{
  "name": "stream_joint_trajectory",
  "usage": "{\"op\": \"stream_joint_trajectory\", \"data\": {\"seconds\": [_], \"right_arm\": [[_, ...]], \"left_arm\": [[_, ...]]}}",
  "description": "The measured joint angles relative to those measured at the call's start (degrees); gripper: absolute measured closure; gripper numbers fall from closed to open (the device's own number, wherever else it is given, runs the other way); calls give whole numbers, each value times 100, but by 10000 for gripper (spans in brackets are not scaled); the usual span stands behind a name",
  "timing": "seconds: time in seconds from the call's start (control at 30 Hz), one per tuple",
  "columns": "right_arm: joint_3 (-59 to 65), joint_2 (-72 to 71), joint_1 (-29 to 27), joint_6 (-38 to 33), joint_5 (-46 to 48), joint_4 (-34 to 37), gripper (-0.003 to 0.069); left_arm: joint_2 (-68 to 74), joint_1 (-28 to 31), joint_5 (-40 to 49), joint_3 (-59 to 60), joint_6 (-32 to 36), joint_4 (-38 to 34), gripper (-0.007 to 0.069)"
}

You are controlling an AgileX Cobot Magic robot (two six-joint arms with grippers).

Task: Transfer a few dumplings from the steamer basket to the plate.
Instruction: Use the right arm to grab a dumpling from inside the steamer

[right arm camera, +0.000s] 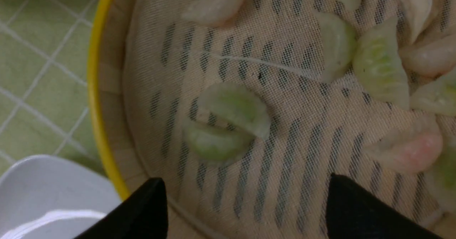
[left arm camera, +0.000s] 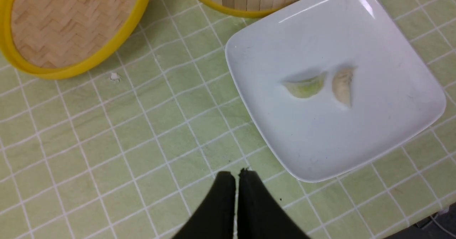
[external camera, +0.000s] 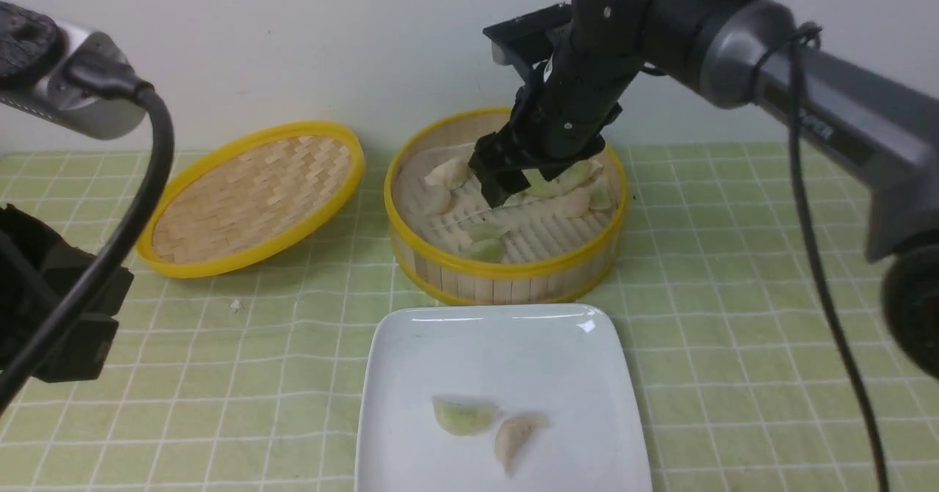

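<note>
Dumplings [external camera: 488,246] in steamer basket [external camera: 506,268], two on plate [external camera: 499,345], right claw [right arm camera: 245,180] spread above, left claw [left arm camera: 236,176] closed.

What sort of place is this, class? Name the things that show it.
Probably a robot test bench dressed as a kitchen: green checked tablecloth, a round yellow-rimmed bamboo steamer basket of pale crescent dumplings, and a black robot arm reaching in.

right gripper [right arm camera: 245,180] — jaws apart | green dumplings [right arm camera: 231,108] — in steamer basket [right arm camera: 93,89]
</note>
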Motion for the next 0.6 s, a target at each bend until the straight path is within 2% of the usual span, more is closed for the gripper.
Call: {"op": "stream_joint_trajectory", "data": {"seconds": [0.23,0.5,0.6], "right_arm": [[-902,956,5,-90,-98,42,122],[-992,1276,5,-90,-311,24,124],[-992,1333,11,-114,-304,57,145]], "left_arm": [[0,0,53,15,0,0,631],[0,0,158,15,0,0,631],[0,0,158,15,0,0,631]]}}
